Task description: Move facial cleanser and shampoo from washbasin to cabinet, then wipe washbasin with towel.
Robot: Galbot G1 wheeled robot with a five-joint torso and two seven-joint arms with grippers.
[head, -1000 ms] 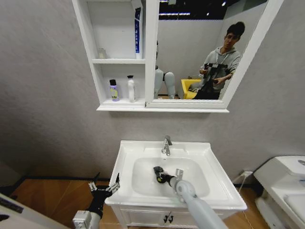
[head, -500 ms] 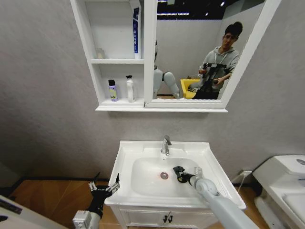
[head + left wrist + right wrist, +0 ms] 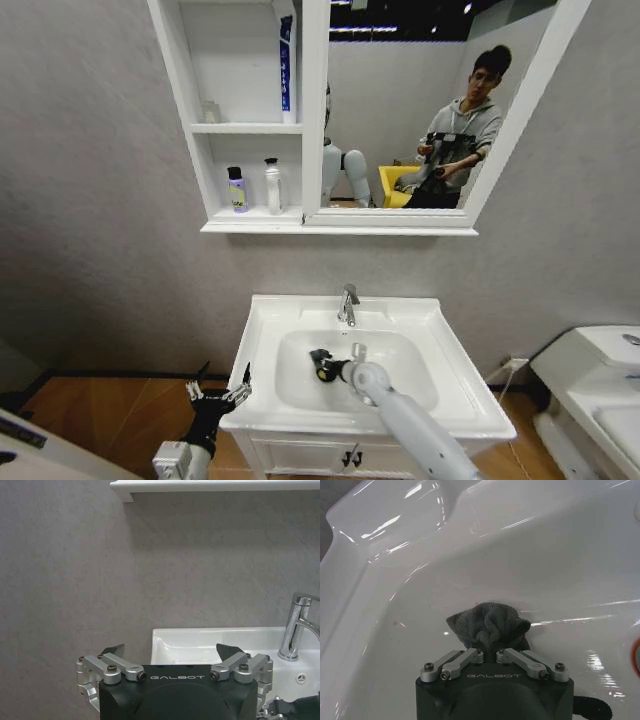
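The white washbasin (image 3: 440, 385) sits low in the middle of the head view, with its chrome tap (image 3: 348, 303) at the back. My right gripper (image 3: 322, 364) is down in the left half of the bowl, shut on the dark grey towel (image 3: 487, 624), which is bunched against the wet ceramic (image 3: 420, 580). My left gripper (image 3: 218, 395) hangs open beside the basin's front left corner (image 3: 200, 639), holding nothing. The cabinet (image 3: 200, 130) hangs above. A purple bottle (image 3: 237, 190) and a white bottle (image 3: 273, 187) stand on its lower shelf, and a blue tube (image 3: 287, 65) on the upper. I cannot tell which is cleanser or shampoo.
A white-framed mirror (image 3: 430, 110) joins the cabinet on the right and reflects a person. A white fixture (image 3: 600, 375) stands at the far right. The vanity doors (image 3: 350, 458) lie under the basin. Grey wall runs behind, and wooden floor (image 3: 110, 410) lies at the left.
My right gripper has swept the towel from the right side of the bowl back to the left, over the drain. The left arm has not moved.
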